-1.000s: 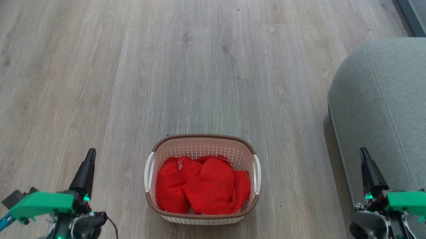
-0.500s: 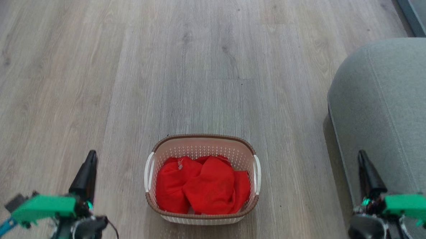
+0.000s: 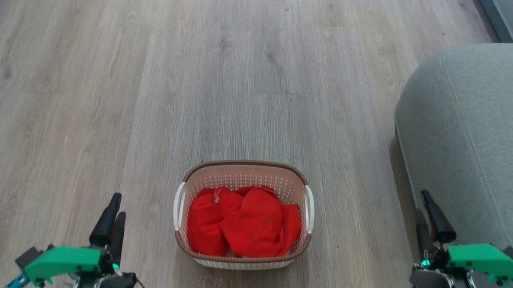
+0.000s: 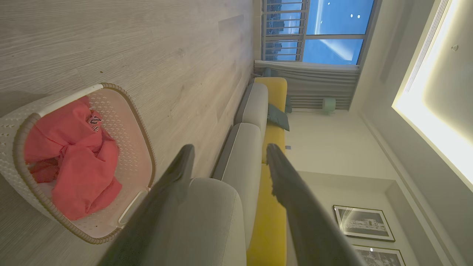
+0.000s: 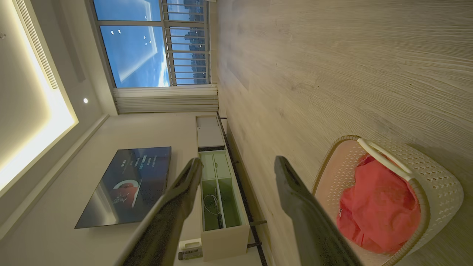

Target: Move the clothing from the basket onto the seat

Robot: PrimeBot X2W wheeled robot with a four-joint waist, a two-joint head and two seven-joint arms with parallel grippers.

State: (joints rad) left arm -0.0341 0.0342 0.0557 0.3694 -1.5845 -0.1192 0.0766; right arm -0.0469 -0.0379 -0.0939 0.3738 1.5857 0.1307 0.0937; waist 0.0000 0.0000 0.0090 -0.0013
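1. Lying heaped in the basket (image 3: 244, 164), the clothing (image 3: 244, 228) is two red garments, one overlapping the other, and neither is held. The basket stands on the wooden floor (image 3: 155, 92). The seat (image 3: 478, 127) is off to the robot's right, apart from the basket.
2. The left hand (image 3: 118, 205) hovers left of the basket. The right hand (image 3: 422, 202) hovers to its right, just beside the seat's front edge. Both have their fingers spread and grip nothing.
3. Because the garments overlap, a pinch on the top fold could drag the second one halfway out. It might then fall on the floor between basket and seat.
4. The basket looks light. A finger hooking its perforated wall, or cloth snagging on the rim, could lift or tip it.
5. A shallow bite on such soft fabric may slip during the carry.
6. With the right hand so near the seat, a careless swing could brush the upholstery.
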